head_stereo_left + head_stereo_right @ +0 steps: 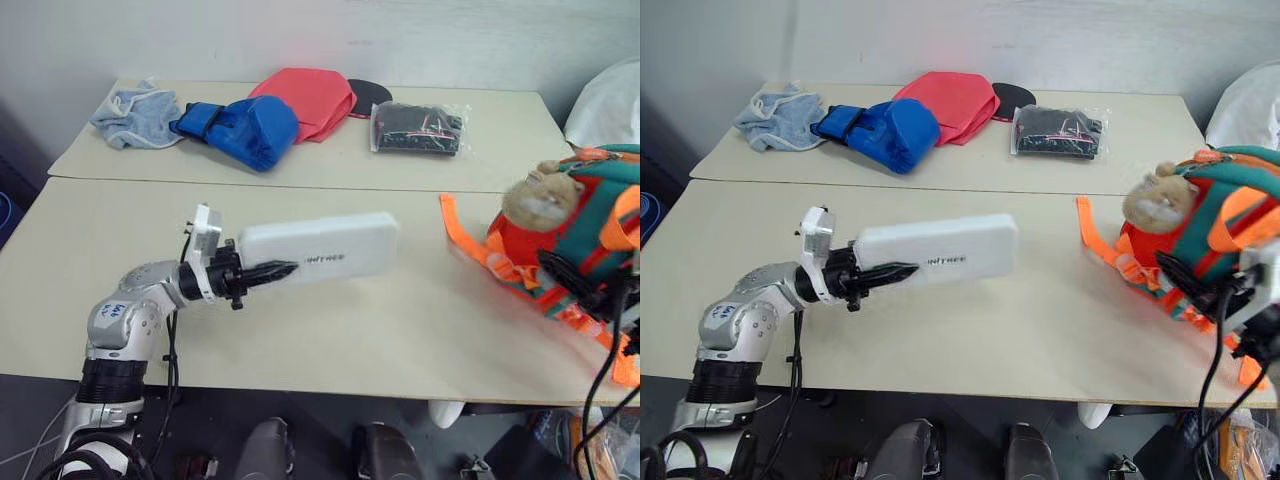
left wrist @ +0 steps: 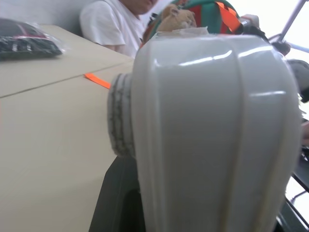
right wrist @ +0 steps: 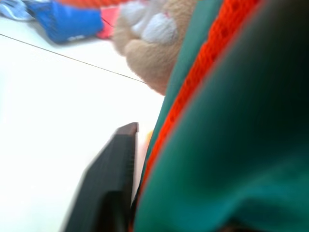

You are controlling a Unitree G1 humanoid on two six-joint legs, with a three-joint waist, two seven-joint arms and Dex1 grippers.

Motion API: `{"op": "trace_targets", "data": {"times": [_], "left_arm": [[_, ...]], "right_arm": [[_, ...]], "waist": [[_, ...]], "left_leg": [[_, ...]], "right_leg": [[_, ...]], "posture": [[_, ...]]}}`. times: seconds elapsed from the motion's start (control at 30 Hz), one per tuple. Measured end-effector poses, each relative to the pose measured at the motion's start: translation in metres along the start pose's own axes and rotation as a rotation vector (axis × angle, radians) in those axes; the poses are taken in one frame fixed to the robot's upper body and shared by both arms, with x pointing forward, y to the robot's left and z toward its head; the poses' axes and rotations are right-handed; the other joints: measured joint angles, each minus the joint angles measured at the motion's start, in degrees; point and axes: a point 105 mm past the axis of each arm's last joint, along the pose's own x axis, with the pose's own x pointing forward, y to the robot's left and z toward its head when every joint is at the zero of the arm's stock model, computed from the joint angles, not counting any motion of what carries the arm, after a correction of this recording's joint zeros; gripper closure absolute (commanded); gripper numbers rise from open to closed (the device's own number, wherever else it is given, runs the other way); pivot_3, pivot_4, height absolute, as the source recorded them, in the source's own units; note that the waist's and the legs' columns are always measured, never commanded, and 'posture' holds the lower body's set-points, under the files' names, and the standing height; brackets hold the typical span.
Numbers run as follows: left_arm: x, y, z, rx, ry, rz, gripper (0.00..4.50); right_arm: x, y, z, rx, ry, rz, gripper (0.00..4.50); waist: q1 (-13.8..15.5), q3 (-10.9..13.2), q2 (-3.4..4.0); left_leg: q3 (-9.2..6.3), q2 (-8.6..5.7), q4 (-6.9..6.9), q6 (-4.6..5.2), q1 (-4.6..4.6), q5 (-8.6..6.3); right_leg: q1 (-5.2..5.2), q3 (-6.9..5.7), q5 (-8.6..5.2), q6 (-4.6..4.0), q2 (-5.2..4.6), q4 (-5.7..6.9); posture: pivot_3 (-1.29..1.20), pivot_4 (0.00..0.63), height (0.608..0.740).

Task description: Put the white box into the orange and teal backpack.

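Evenly and brightly lit from above, with glare streaks on the white box (image 2: 212, 135), washed-out surface (image 3: 43, 121), and blurred close-range backpack (image 3: 231, 145).

1. two beige tables (image 1: 330, 320) stand edge to edge, with a thin seam running between them.
2. on the far table, from the robot's left: a pale blue cloth (image 1: 135, 112), a blue glove (image 1: 245, 130) touching it, a red-pink cloth (image 1: 310, 98) partly under the glove, a black disc (image 1: 372, 93) behind that, and a clear bag (image 1: 416, 128) of dark items.
3. on the near table, at its right edge: the backpack (image 1: 575, 235), its orange straps (image 1: 462, 235) trailing over the top.
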Motion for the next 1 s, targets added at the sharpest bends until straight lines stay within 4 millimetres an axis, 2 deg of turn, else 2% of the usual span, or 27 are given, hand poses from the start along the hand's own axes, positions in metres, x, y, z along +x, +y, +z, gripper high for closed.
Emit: {"op": "trace_targets", "data": {"times": [0.1,0.2,0.3,0.4,0.53,0.63,0.77,0.83,0.9,1.0], "left_arm": [[-0.006,0.023,0.019,-0.038,-0.120,0.141,3.31],[-0.020,0.044,0.034,-0.052,-0.195,0.277,3.31],[-0.034,0.058,0.030,-0.087,-0.222,0.365,3.31],[-0.045,0.066,0.023,-0.112,-0.230,0.425,3.31],[-0.053,0.067,0.022,-0.108,-0.235,0.449,3.31],[-0.066,0.067,0.025,-0.103,-0.255,0.474,3.31],[-0.076,0.060,0.026,-0.096,-0.263,0.468,3.31],[-0.077,0.046,0.033,-0.088,-0.267,0.406,3.31],[-0.072,0.025,0.048,-0.055,-0.256,0.305,3.31],[-0.060,-0.010,0.076,0.024,-0.242,0.152,3.31]], "right_arm": [[0.025,0.031,0.010,0.017,-0.047,0.137,4.45],[0.054,0.080,0.028,0.052,-0.125,0.340,4.48],[0.066,0.116,0.035,0.094,-0.149,0.488,4.48],[0.073,0.151,0.043,0.151,-0.164,0.642,4.48],[0.055,0.186,0.059,0.223,-0.134,0.866,4.48],[0.030,0.188,0.057,0.268,-0.019,0.950,4.48],[0.007,0.178,0.051,0.320,0.110,0.966,4.48],[0.004,0.163,0.045,0.300,0.156,0.902,4.48],[0.009,0.146,0.037,0.272,0.167,0.814,4.48],[0.013,0.140,0.032,0.253,0.165,0.782,4.48]], "waist": [[-0.3,0.0,-0.01],[-0.9,0.0,-0.03],[-0.9,0.0,-0.05],[-0.9,0.1,-0.10],[-0.4,0.1,-0.14],[0.0,0.1,-0.20],[0.1,0.2,-0.34],[0.1,0.1,-0.55],[-0.1,0.2,-0.81],[-0.1,0.2,-0.79]], "left_leg": [[0.00,0.05,0.02,-0.05,-0.01,0.03],[-0.02,0.08,-0.12,-0.17,0.01,0.08],[-0.06,0.07,-0.12,-0.19,-0.08,0.08],[-0.04,0.01,-0.04,-0.14,-0.13,0.05],[-0.15,0.02,-0.07,-0.12,-0.17,0.04],[-0.21,0.01,-0.06,-0.02,-0.17,-0.02],[-0.20,-0.02,-0.02,0.08,-0.16,-0.08],[-0.21,0.00,-0.06,0.07,-0.16,-0.08],[-0.24,0.03,-0.05,0.03,-0.16,-0.08],[-0.23,0.02,-0.09,-0.02,-0.14,-0.07]], "right_leg": [[-0.07,0.01,0.00,0.00,0.00,0.10],[-0.18,0.00,0.00,0.00,0.08,0.25],[-0.21,-0.10,0.00,0.00,0.09,0.26],[-0.22,-0.13,0.00,0.00,0.04,0.26],[-0.20,-0.11,0.00,0.00,-0.01,0.20],[-0.09,-0.15,0.00,0.00,-0.06,0.09],[-0.01,-0.16,0.01,0.01,-0.11,-0.11],[-0.01,-0.16,0.01,0.01,-0.09,-0.25],[-0.01,-0.16,0.01,0.00,-0.09,-0.25],[-0.01,-0.12,0.01,0.00,-0.09,-0.26]], "posture": [[0.00,0.150,0.740],[0.00,0.150,0.740],[0.00,0.150,0.740],[0.00,0.150,0.740],[0.00,0.150,0.740],[0.00,0.150,0.740],[0.00,0.150,0.740],[0.00,0.150,0.740],[0.00,0.150,0.740],[0.00,0.150,0.740]]}}
